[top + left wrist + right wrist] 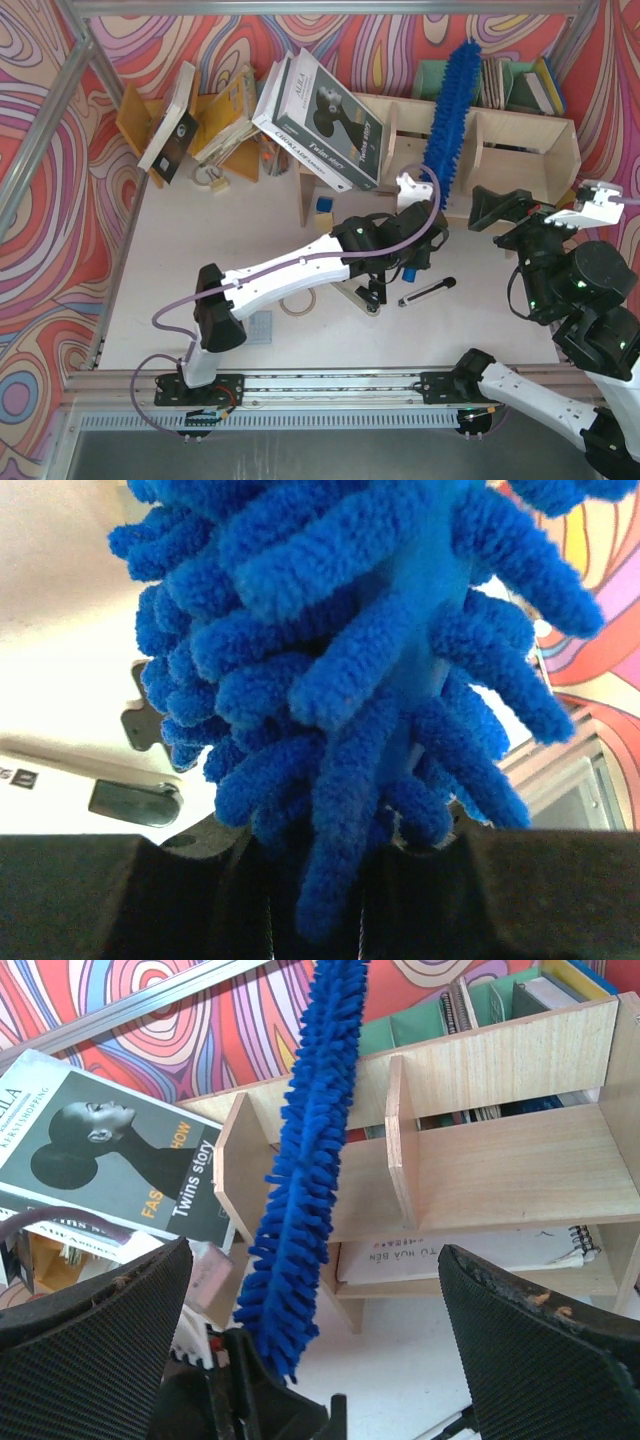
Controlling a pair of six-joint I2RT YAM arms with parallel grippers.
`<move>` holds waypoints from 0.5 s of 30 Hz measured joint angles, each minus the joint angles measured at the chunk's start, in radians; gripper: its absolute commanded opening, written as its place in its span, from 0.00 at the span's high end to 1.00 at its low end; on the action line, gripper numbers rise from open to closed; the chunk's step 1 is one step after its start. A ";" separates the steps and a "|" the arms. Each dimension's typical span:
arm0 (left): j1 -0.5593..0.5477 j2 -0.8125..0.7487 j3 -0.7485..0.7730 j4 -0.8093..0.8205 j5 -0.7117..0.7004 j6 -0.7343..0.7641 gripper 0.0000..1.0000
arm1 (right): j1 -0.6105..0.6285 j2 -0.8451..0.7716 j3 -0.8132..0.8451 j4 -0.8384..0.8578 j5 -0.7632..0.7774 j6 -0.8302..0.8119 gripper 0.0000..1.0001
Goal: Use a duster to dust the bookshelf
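Gripping the duster (448, 110) at its lower end, the left gripper (428, 192) is clamped tight on it, and blue fibres spill over its dark fingers (100, 900) in the left wrist view. From that pincer the duster rises slanted up and away. It crosses the bookshelf (520, 140) between two upright dividers, its tip near the green file holder (430, 78). Whether the fibres touch the plywood cannot be told. The right gripper (315, 1290) stands wide apart, holding nothing, just right of the duster and facing the shelf.
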 measured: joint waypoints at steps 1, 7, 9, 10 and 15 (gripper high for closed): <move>-0.005 0.014 0.014 0.000 0.011 0.007 1.00 | 0.000 -0.002 0.000 0.000 0.001 0.000 0.01; -0.052 0.055 0.061 -0.002 0.057 0.060 1.00 | 0.000 -0.011 0.000 0.000 0.008 0.001 0.01; -0.067 0.053 0.061 -0.006 0.060 0.063 1.00 | 0.000 -0.014 0.000 0.000 0.010 0.003 0.01; -0.070 0.051 0.058 -0.006 0.059 0.063 1.00 | 0.000 -0.017 0.000 0.000 0.011 0.003 0.01; -0.068 -0.005 -0.038 0.012 0.021 0.076 1.00 | 0.000 -0.030 0.000 0.001 0.023 0.003 0.01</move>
